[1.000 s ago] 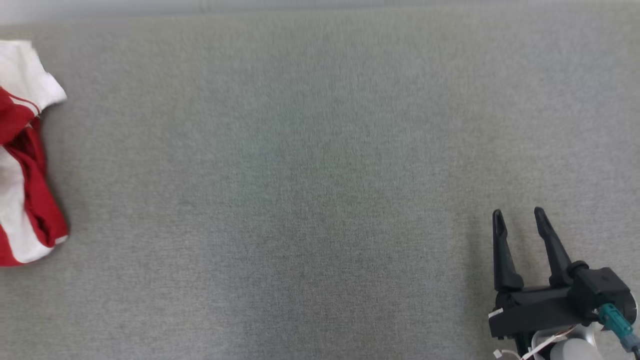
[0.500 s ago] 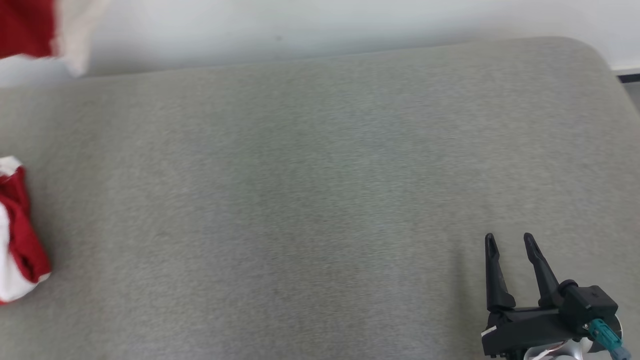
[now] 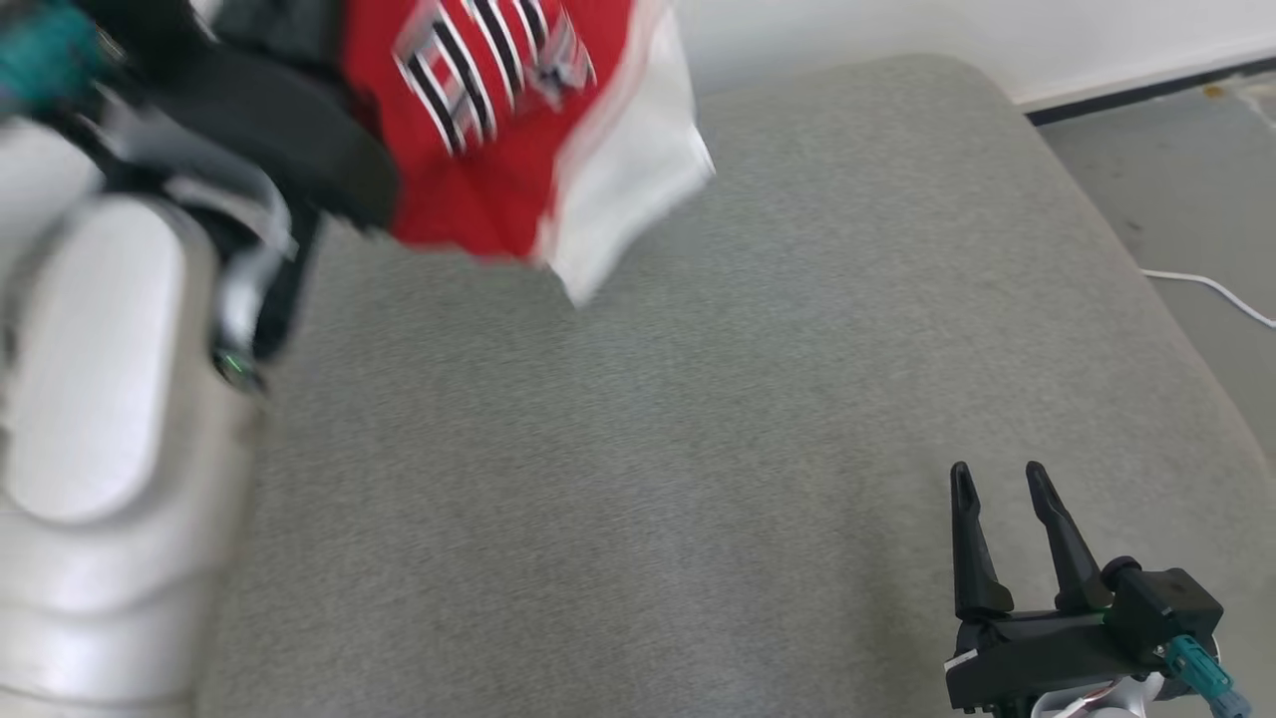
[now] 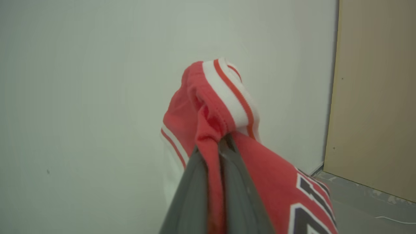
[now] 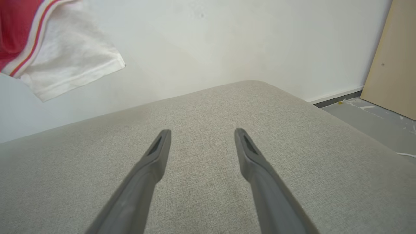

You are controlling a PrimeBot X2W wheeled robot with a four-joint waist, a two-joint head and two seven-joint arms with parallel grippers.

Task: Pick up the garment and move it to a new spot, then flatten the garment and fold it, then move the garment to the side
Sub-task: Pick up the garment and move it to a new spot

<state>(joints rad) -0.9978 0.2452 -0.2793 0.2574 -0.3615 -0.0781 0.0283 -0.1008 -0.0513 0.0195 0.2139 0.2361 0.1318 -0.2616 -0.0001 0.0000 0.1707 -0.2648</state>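
A second ago the garment (image 3: pixel 498 130) lay crumpled on the grey padded worktop (image 3: pixel 638 449) at the 9 o'clock edge of the head view. Now it hangs in the air at about 11 o'clock, clear of the fabric below. The camera has swung too, bringing in the worktop's rounded far corner, the white wall (image 3: pixel 897 40), a strip of floor (image 3: pixel 1176 160) and a white cable (image 3: pixel 1211 289) at 3 o'clock. The left gripper (image 4: pixel 224 139) is clamped tight on a bunched fold of red cloth beside the white-and-red ribbed trim, and its pale forearm (image 3: pixel 90 399) has come into the 8 o'clock side of the head view. The right gripper (image 3: pixel 997 479) sits at 5 o'clock as before, fingers spread wide over bare worktop and holding nothing. The garment is motion-blurred in the head view and cut by the top edge; its black-and-white lettering cannot be read. In the left wrist view cloth covers the fingertips and the garment runs off the bottom edge. The right wrist view catches just a red-and-white edge of the garment at 10 o'clock.
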